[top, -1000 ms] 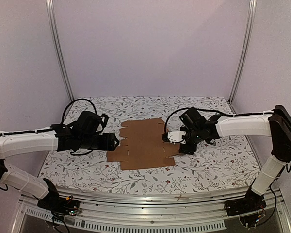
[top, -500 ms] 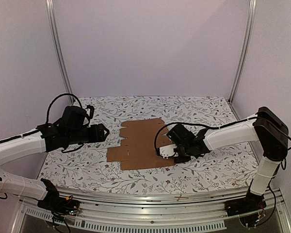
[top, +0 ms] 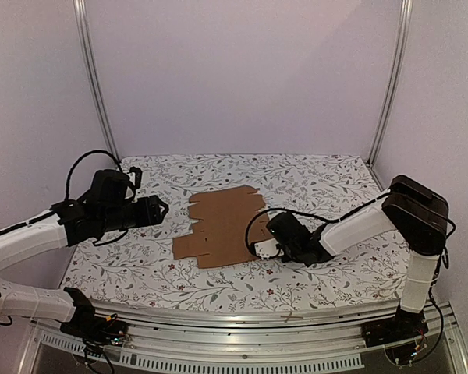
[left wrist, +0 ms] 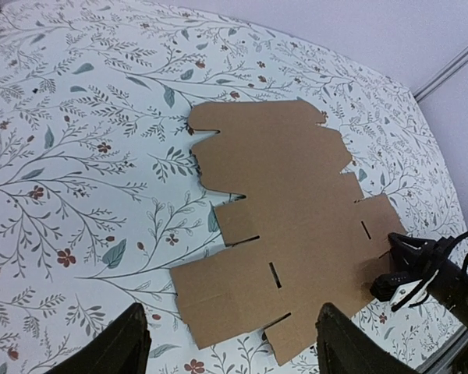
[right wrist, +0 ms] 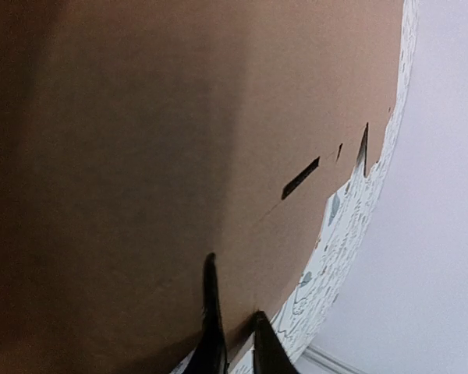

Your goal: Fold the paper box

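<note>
On the flower-print table [top: 335,175], about the middle: the paper box [top: 222,226], not yet folded, a flat brown sheet with slots and tabs. Its long axis runs far to near, skewed a little so the near end sits further right.

Right gripper [top: 259,248] is low, at the sheet's near-right edge. In the wrist view its fingertips [right wrist: 212,327] stand almost together with the sheet's rim between them; I read that as pinching the edge.

Left gripper [top: 157,209] hangs left of the sheet, well apart from it, fingers spread wide and holding nothing.

The right arm is clearly nearer. Any lift of that flap probably hinges leftward, towards the sheet's middle.
</note>
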Robot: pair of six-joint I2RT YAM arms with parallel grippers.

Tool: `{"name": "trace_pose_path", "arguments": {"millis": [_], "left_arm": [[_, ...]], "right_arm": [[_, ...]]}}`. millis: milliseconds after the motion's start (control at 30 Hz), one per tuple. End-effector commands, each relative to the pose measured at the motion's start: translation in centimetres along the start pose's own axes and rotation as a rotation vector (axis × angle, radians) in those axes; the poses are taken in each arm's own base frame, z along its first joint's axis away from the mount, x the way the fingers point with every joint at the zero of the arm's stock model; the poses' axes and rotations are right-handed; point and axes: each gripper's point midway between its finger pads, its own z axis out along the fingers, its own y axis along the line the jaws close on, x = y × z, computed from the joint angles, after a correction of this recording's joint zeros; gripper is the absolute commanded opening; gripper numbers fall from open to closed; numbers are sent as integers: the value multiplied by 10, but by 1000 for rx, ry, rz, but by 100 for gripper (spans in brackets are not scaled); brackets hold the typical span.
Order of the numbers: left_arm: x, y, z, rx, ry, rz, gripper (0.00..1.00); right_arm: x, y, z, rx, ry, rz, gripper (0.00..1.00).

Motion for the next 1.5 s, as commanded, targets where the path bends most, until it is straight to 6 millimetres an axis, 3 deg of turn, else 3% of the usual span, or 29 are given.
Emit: {"name": "trace_pose_path", "arguments": {"millis": [0, 233, 300, 467, 600, 767, 900, 1067, 1167, 1267, 1367, 1467], "left_arm": [[-5, 9, -2, -27, -17, -10, 73], [-11, 10, -4, -26, -36, -15, 73], [-12, 12, -7, -32, -48, -17, 73], [-32, 24, -29, -87, -139, 1, 73], [-55, 43, -60, -175, -248, 11, 74], [-78, 51, -93, -212, -358, 52, 74], [-89, 53, -104, -247, -374, 88, 75], [-93, 51, -103, -248, -381, 92, 75], [-95, 47, -101, -228, -381, 85, 75], [-95, 41, -97, -196, -374, 77, 75], [-95, 39, -95, -183, -370, 76, 75], [-96, 34, -93, -165, -359, 83, 75]], "right_arm": [[-12, -17, -7, 74, -54, 3, 0], [-30, -88, -60, 146, -190, 141, 0], [-32, -102, -77, 122, -231, 196, 0], [-37, -113, -113, -76, -303, 336, 0], [-46, -112, -141, -307, -401, 473, 0], [-55, -98, -194, -643, -548, 527, 0], [-52, -88, -234, -843, -593, 548, 0], [-50, -82, -274, -1156, -640, 646, 0], [-42, -79, -280, -1436, -578, 762, 0], [-33, -68, -269, -1741, -435, 889, 0], [-32, -55, -236, -1831, -368, 952, 0], [-27, -51, -203, -1783, -289, 1051, 0]]}}
